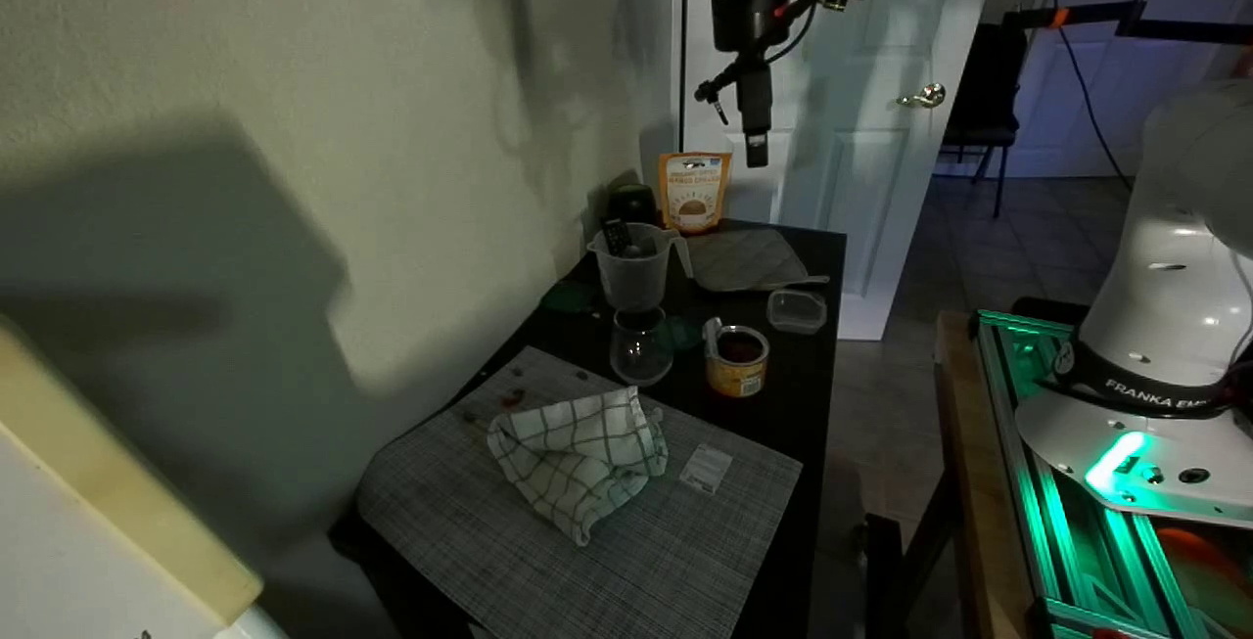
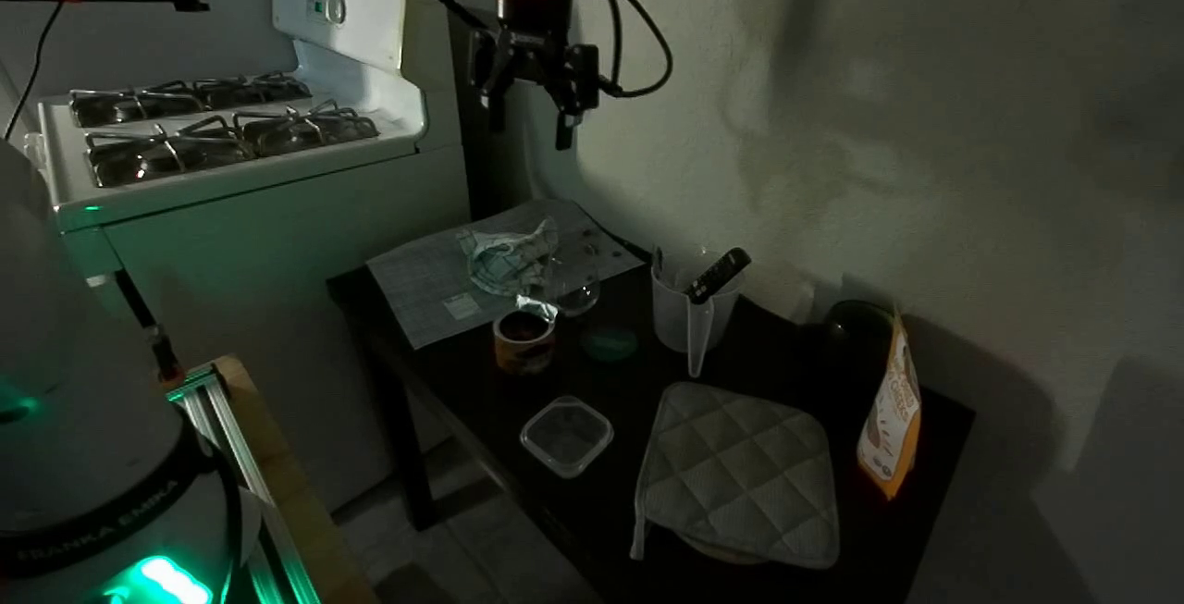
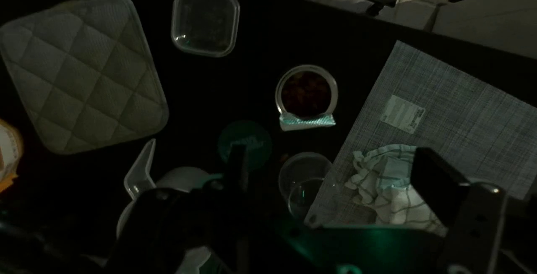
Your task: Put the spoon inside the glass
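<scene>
1. The tool (image 2: 531, 130) hangs over the tabletop (image 2: 597, 386), spread wide.
2. The stemless glass (image 1: 641, 355) stands upright near the opened can (image 1: 736, 377).
3. Whether the slender dark object (image 2: 658, 261) at the measuring jug's (image 2: 672, 319) rim is the spoon cannot be told.

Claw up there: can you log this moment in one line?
claw: open, empty | glass: upright, no spoon seen inside | spoon: not made out | task: apparently undone
</scene>
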You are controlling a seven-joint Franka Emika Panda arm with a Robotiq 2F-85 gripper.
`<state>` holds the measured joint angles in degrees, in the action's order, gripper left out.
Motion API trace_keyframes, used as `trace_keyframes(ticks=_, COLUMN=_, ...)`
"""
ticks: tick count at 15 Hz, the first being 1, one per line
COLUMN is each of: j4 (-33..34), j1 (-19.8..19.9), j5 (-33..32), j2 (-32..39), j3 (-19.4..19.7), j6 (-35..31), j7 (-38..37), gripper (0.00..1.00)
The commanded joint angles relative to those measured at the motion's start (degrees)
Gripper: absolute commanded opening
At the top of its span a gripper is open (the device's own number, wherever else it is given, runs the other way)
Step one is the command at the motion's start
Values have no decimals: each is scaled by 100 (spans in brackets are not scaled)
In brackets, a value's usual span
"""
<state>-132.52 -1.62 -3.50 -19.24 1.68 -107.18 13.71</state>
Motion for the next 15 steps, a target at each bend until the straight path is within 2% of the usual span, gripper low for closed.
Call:
trace_keyframes(ticks=1, j4=758, j1=109, j5=-326, j2=1256, j3=149, j6=-468, j7=471, gripper=100)
trace_keyframes(ticks=3, j4=1295, j1=156, j5=-330, j2=1914, j3=207, j6=-448, j7=809, gripper=100)
trace_keyframes(ticks=4, j4=1667, j1=177, j5=145, j2=2271, j3=282, j6=-341, j7=1311, gripper=100)
trace_keyframes(ticks=6, j4=2335, j1=339, j5=793, j2=2880, j3=274, j6=8, j7=1749, gripper=100)
trace_keyframes(ticks=7, j4=1552, j1=309, j5=324, j2=2213, j3=171, j6=-427, j7=1306, gripper=100)
trace_keyframes(ticks=9, j4=2057, j1=425, j5=582, j2=2710, j3=151, j6=-244, j7=1574, gripper=100)
trace_keyframes(ticks=11, j4=2247, j1=456, j5=628, j2=2892, j3=139, j6=-194, j7=1625, gripper=100)
trace_keyframes(ticks=12, j4=2090, j1=453, j5=672, j2=2826, j3=113, j6=-529, j7=1644, gripper=100)
trace_keyframes(ticks=15, j4=1510, j1=626, j5=1257, j2=2743, j3=-19, j6=-1757, j7=2596, gripper=100)
